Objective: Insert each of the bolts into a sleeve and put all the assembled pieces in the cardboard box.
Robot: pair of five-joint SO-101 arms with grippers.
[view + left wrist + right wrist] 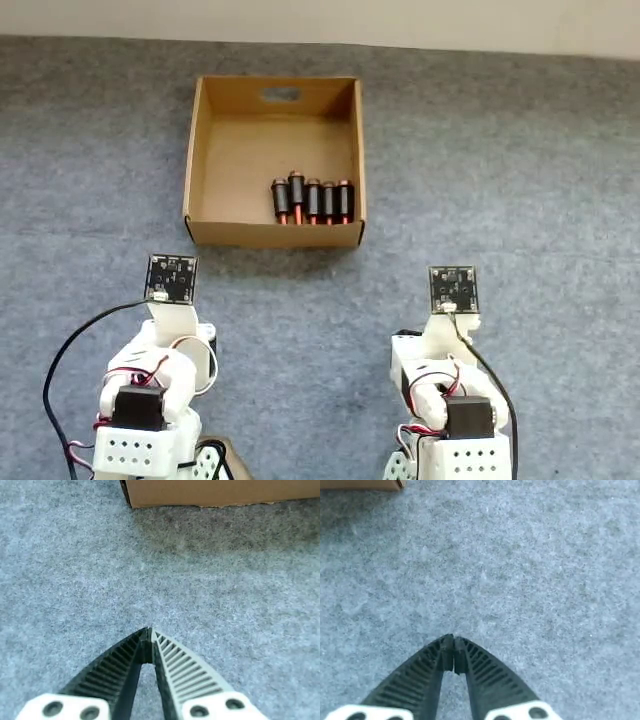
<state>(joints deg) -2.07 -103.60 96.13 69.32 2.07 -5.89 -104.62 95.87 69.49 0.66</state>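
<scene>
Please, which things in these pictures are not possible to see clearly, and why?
High view: the assembled pieces in the cardboard box are too small to judge how fully each one is put together.
Left wrist view: the picture edge cuts off the box, and its outer wall hides the inside.
Right wrist view: the edge leaves one box corner.

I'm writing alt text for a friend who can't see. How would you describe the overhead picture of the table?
An open brown cardboard box holds five black-and-copper bolt-in-sleeve pieces, lying side by side in its near right corner. The white left arm and white right arm sit side by side in front of the box on grey carpet.
</scene>
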